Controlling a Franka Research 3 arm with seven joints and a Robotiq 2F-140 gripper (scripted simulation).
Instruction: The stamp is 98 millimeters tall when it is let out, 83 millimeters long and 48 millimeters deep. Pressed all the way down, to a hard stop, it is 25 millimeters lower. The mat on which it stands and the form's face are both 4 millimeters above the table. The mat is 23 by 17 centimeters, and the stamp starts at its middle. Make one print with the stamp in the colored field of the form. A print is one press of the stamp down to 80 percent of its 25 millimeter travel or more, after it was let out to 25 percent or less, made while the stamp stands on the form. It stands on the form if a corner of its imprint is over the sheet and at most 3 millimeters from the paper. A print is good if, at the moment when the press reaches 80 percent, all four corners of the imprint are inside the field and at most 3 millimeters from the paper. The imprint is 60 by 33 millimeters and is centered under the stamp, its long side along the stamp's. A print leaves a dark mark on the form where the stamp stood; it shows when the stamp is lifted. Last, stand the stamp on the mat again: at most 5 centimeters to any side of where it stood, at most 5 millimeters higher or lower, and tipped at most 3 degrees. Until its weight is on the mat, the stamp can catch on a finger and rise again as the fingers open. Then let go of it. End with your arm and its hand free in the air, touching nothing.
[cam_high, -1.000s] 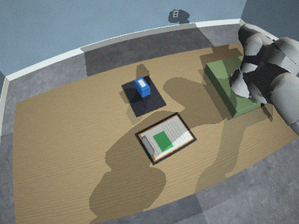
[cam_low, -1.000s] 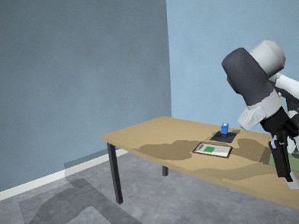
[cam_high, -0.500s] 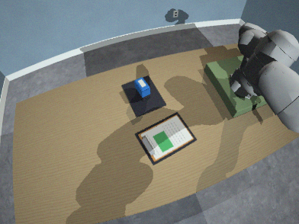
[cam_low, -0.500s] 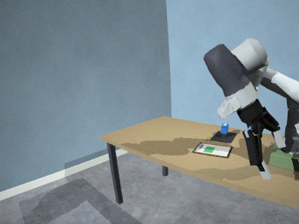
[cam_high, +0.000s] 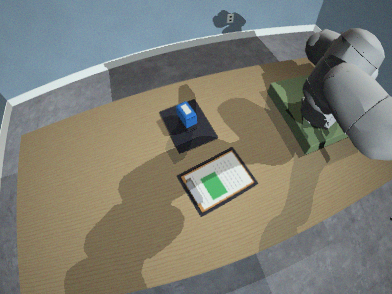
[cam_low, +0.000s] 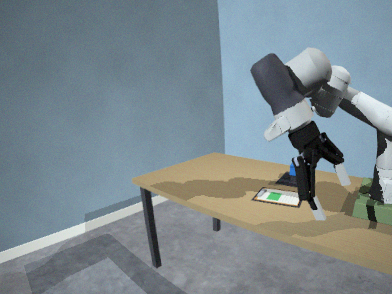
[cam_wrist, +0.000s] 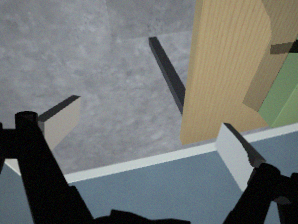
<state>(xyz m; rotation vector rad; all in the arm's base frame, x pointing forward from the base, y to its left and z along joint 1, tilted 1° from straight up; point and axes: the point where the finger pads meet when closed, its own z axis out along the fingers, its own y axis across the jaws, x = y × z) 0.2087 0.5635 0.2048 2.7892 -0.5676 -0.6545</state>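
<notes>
The blue stamp (cam_high: 186, 115) with a white top stands upright at the middle of the dark mat (cam_high: 188, 126). It is mostly hidden behind the gripper in the exterior view (cam_low: 292, 169). The form (cam_high: 217, 181) lies in front of the mat, its green field (cam_high: 214, 185) on the left half; it also shows in the exterior view (cam_low: 278, 196). My gripper (cam_low: 327, 192) is open and empty, hanging high above the table, well away from the stamp. In the wrist view its fingers frame the floor, the wall and a table corner.
The arm's green base block (cam_high: 303, 116) sits at the table's right side. The arm's big grey links (cam_high: 350, 95) fill the right of the top view. A table leg (cam_wrist: 167, 72) and the table's edge (cam_wrist: 227, 65) show in the wrist view.
</notes>
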